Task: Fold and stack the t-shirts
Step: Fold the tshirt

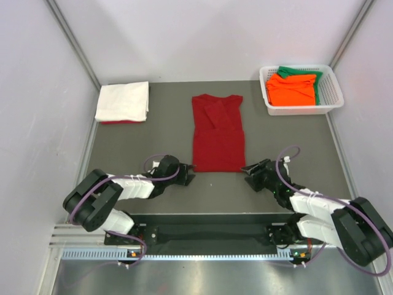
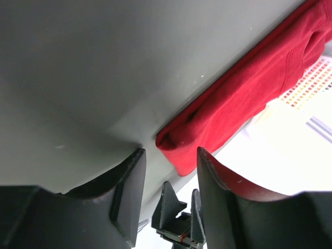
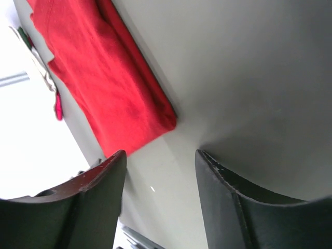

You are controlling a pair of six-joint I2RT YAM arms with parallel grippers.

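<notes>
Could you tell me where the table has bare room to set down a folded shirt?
Bare table lies between the white shirt and the red shirt, and between the red shirt and the basket. The patch in front of the basket is free too. Crowded: the red shirt's near hem, where the left gripper and right gripper flank its corners.
</notes>
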